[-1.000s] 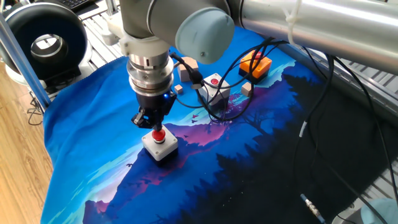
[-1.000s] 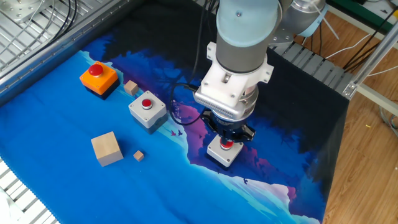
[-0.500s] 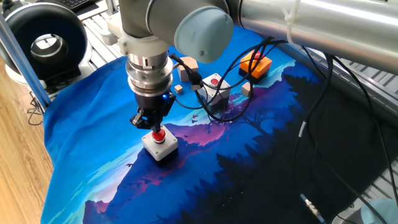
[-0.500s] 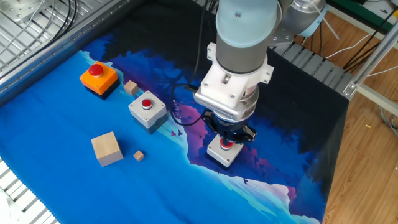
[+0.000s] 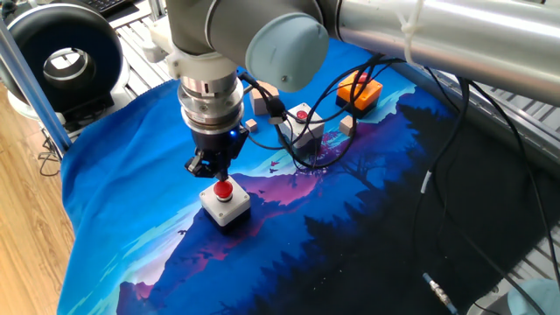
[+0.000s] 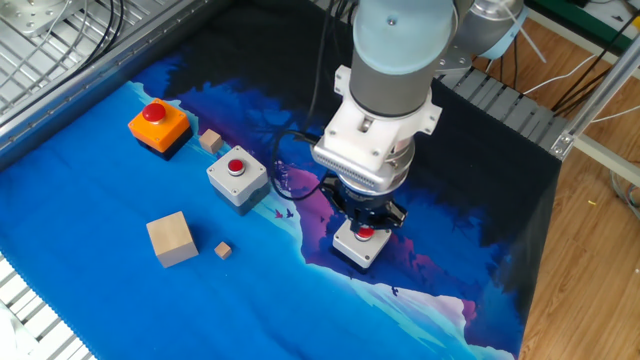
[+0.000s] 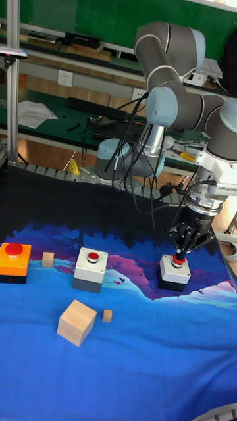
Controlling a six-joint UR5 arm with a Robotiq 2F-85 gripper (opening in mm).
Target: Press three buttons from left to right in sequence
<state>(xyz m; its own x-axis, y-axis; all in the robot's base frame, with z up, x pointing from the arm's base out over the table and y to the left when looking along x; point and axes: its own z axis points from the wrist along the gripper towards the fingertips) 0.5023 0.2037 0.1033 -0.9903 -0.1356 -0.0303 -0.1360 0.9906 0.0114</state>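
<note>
Three buttons sit in a row on the blue cloth. In the tall fixed view they are the orange box (image 7: 13, 261) on the left, a grey box (image 7: 90, 268) in the middle and another grey box (image 7: 175, 271) on the right, each with a red cap. My gripper (image 7: 178, 253) points straight down over the right grey box (image 5: 226, 206) (image 6: 357, 245). Its fingers meet in a point just over the red cap (image 5: 223, 190). I cannot tell whether the tips touch the cap. The gripper (image 6: 362, 222) hides part of the cap. The middle box (image 6: 237, 178) and orange box (image 6: 158, 125) stand apart from the arm.
A large wooden cube (image 6: 170, 238) and a small one (image 6: 223, 250) lie in front of the middle box. Another small cube (image 6: 210, 141) sits between the orange and middle boxes. Black cables (image 5: 315, 144) trail over the cloth beside the middle box (image 5: 302, 121).
The gripper has hardly moved over the right grey box's red cap. The boxes and cubes have not moved.
</note>
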